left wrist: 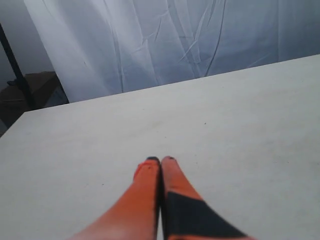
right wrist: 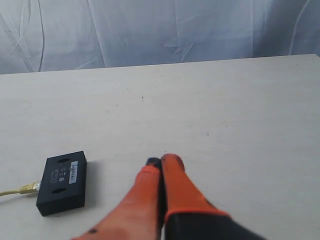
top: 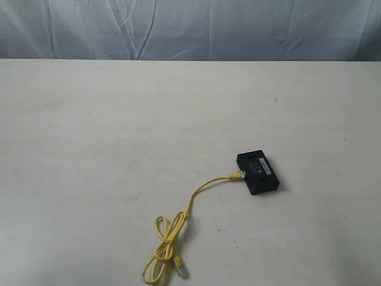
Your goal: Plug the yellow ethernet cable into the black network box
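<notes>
The black network box (top: 258, 171) lies flat on the table, right of centre, white label strip up. The yellow ethernet cable (top: 193, 198) runs from loose coils near the front edge up to the box, and its plug (top: 236, 175) sits in the box's left side. The other plug (top: 180, 267) lies loose by the coils. In the right wrist view the box (right wrist: 62, 182) and plugged end (right wrist: 29, 188) show, apart from my right gripper (right wrist: 161, 161), which is shut and empty. My left gripper (left wrist: 160, 159) is shut over bare table. Neither gripper appears in the exterior view.
The pale table (top: 119, 131) ends at a far edge against a wrinkled white curtain (top: 190, 27). A dark stand and brownish shape (left wrist: 25, 95) lie beyond the table's corner in the left wrist view.
</notes>
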`<state>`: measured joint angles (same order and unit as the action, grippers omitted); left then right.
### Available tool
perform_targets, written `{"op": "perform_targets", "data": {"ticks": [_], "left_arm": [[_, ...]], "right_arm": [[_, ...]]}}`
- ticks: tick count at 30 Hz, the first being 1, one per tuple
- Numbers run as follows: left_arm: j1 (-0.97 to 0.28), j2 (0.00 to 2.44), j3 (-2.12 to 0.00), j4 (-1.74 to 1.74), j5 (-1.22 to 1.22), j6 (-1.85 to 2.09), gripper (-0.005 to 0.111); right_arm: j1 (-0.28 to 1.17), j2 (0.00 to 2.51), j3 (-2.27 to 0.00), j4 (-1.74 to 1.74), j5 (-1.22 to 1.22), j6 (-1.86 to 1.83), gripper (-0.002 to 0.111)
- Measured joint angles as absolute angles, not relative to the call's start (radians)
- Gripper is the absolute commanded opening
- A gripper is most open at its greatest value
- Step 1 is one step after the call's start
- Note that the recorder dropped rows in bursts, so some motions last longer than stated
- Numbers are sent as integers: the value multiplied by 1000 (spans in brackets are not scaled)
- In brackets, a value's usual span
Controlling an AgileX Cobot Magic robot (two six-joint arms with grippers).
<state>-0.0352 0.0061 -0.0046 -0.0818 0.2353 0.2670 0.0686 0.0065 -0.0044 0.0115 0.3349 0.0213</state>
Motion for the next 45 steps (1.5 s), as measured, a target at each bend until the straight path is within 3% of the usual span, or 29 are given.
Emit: {"op": "perform_targets", "data": {"ticks": [19, 45], "left_arm": [[-35, 5, -5, -37, 236, 41, 0], [-35, 5, -5, -26, 236, 26, 0]], "right_arm": [[69, 6, -2, 12, 335, 23, -1], [69, 6, -2, 12, 333, 23, -1]]}}
